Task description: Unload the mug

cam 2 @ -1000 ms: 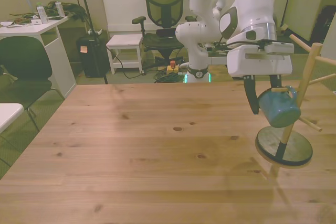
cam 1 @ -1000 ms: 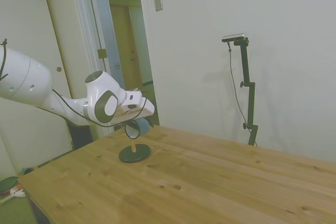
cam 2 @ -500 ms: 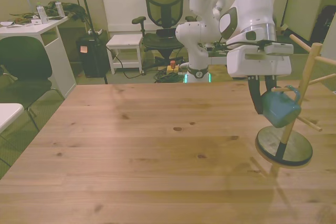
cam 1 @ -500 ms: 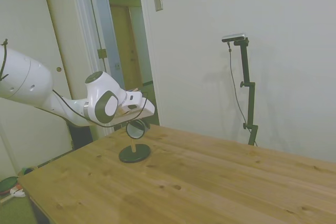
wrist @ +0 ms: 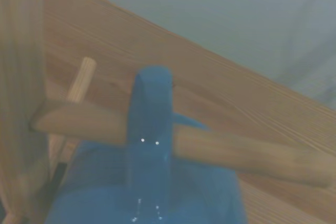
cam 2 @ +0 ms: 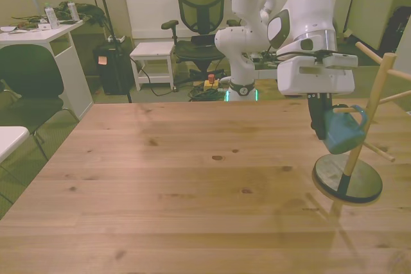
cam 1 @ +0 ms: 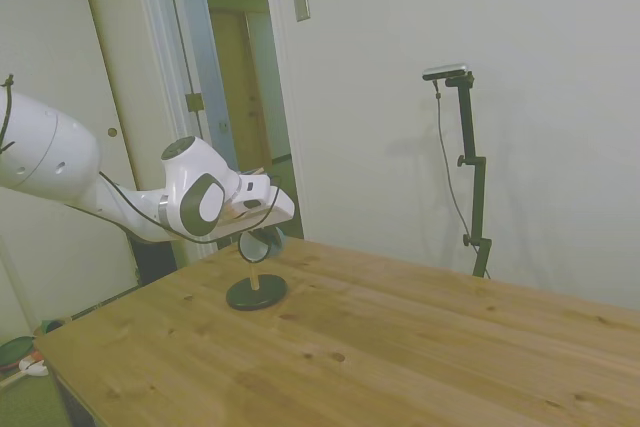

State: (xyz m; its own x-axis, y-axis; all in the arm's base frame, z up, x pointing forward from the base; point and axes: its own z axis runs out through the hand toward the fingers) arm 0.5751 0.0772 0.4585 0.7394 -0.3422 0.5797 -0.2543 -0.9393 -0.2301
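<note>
I have the fingers (cam 2: 324, 131) closed on the mug (cam 2: 343, 134), handle on its peg (wrist: 210, 148); next, slide it off.

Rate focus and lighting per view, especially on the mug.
Wrist view: soft, the mug and peg blurred, two small glints on its handle. Front view: sharp, warm cast, mug clear. Side view: greenish and dim, mug tiny under the pincer.

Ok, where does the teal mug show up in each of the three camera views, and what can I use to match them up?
Side view: the mug hangs low at left centre, under the gripper.
Front view: the mug is at the right edge, mid-height, beside the stand's post.
Wrist view: the mug fills the lower middle, its handle looped over a peg.
Shared landmark: the wooden peg stand.
</note>
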